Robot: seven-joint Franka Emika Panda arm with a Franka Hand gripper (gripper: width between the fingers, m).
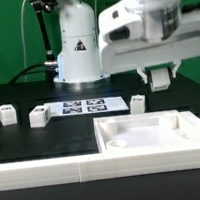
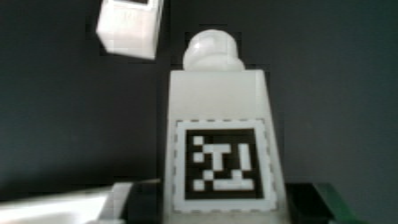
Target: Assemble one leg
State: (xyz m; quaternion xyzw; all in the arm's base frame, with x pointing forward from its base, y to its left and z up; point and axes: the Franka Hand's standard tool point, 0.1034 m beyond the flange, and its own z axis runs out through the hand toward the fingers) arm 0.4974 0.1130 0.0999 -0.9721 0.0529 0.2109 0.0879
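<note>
While the gripper [image 1: 161, 77] holds the leg [image 2: 217, 120] in the air

As the arm [image 1: 140, 28] reaches in from the exterior view's right, its fingers pinch the leg from both sides, clear of the black table [image 1: 52, 139]; in the wrist view the leg fills the middle, tag [image 2: 222, 156] facing the camera, a rounded peg [image 2: 214, 48] at its far end; a blurred white part [image 2: 132, 27] lies beyond it, too unclear to name. Lower in the exterior view sits the white tray [image 1: 170, 115], the held leg above its far rim; four more small posts [image 1: 38, 117] stand on the table, well apart; the marker board [image 1: 84, 107] lies between two of them; a low white wall [image 1: 41, 175] runs across the front.
</note>
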